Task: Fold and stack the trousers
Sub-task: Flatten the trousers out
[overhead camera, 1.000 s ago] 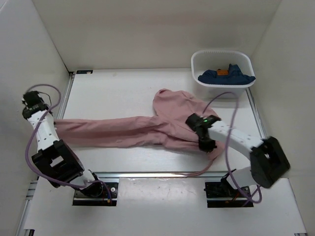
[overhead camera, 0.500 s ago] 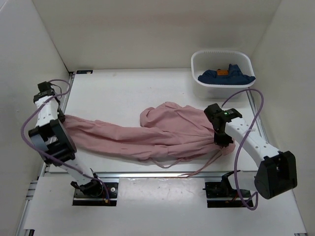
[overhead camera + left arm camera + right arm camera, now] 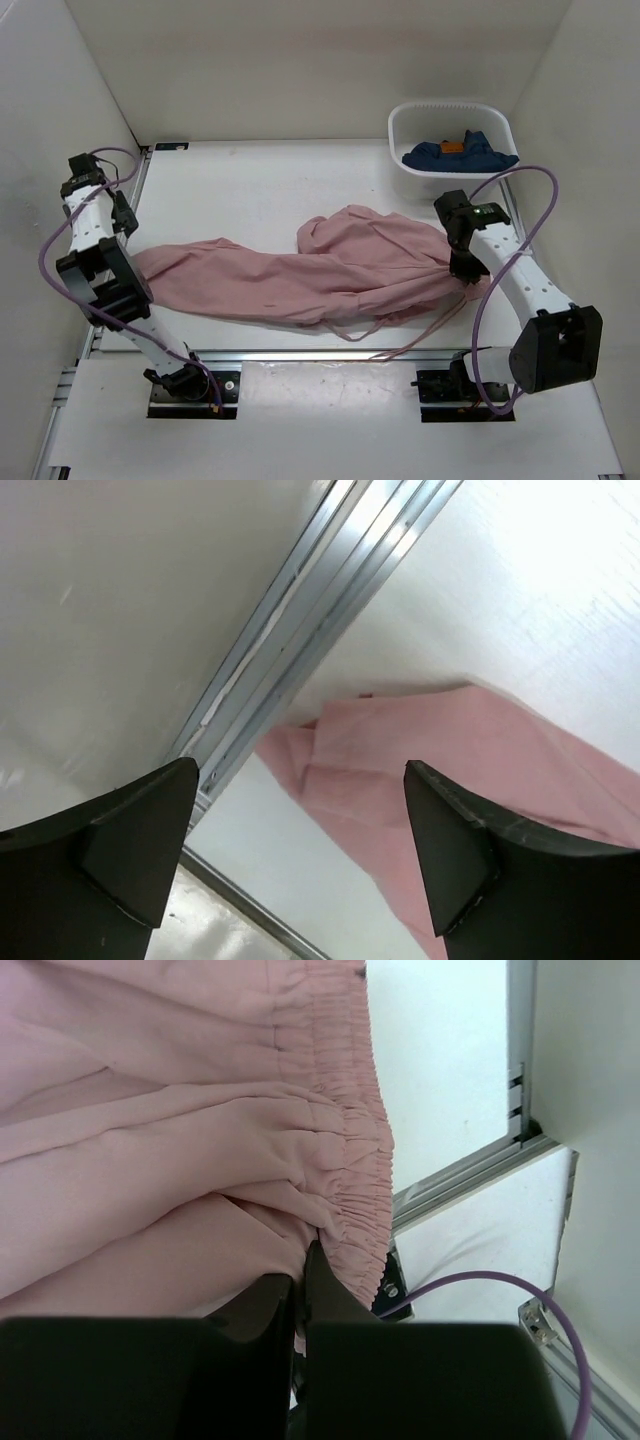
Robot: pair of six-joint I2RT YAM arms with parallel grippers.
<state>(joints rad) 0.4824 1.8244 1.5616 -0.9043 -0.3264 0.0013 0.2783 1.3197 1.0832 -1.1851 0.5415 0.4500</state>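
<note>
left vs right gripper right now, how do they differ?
The left gripper is open, with its fingers wide apart; the right gripper is shut on the trousers. The left one is over the leg end and grips nothing; the right one pinches the gathered waistband. What they share: each is at an opposite end of the same pink trousers.

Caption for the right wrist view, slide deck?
Right gripper shut on the gathered waistband of the pink trousers, beside the table rail.

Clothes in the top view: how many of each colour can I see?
pink trousers: 1
dark blue garment: 1
Total: 2
</note>
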